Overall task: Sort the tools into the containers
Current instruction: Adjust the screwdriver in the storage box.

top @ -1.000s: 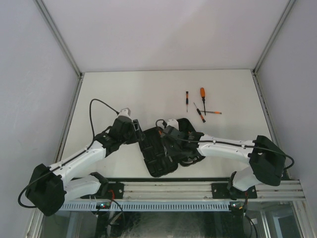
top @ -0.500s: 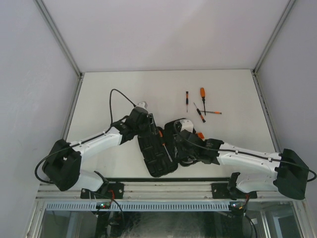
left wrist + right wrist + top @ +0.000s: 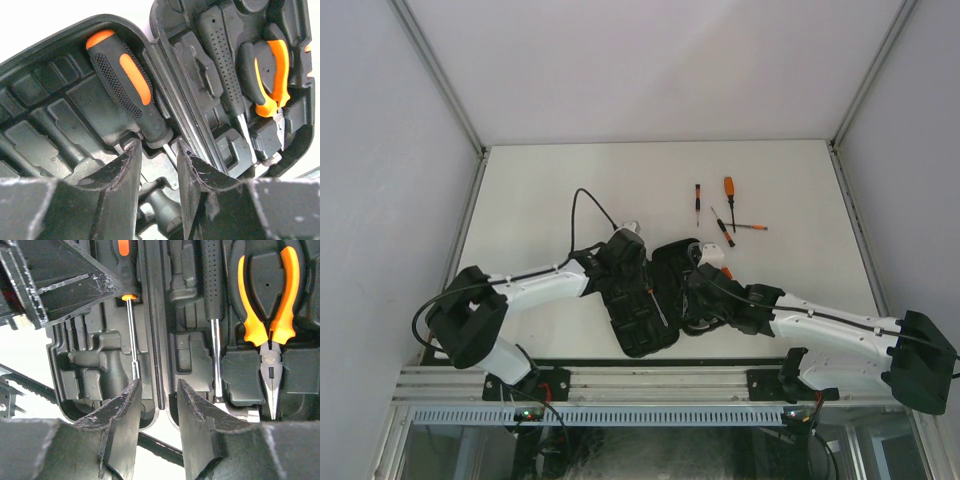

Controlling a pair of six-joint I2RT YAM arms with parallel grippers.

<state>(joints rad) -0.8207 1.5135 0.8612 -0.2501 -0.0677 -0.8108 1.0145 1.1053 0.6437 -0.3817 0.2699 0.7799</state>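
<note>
One black tool case (image 3: pixel 625 330) is lying open like a book at the near middle of the table (image 3: pixel 550 180), with both arms reaching in over it. Four loose screwdrivers (image 3: pixel 729 190) are lying together on the far right, well apart from the case, and only the overhead view is showing them.

The wrist views are showing what the arms are hiding from above. Three tools are sitting in the moulded slots:
- In the left half, one screwdriver (image 3: pixel 125 85) with a black handle striped in orange.
- In the right half, one pair of orange-handled pliers (image 3: pixel 269 355).
- Beside the pliers, one dotted black handle (image 3: pixel 211 275) on a steel shaft, probably the hammer.

The right wrist view is giving the slotted screwdriver's full thin shaft; the left wrist view is giving mostly its handle.

The left gripper (image 3: pixel 156 160) is standing narrowly apart, with a tip on either side of that handle's end. Whether it is pressing on the handle I cannot tell. The right gripper (image 3: pixel 159 410) is hanging over the case's hinge line, narrowly parted and holding nothing.
</note>
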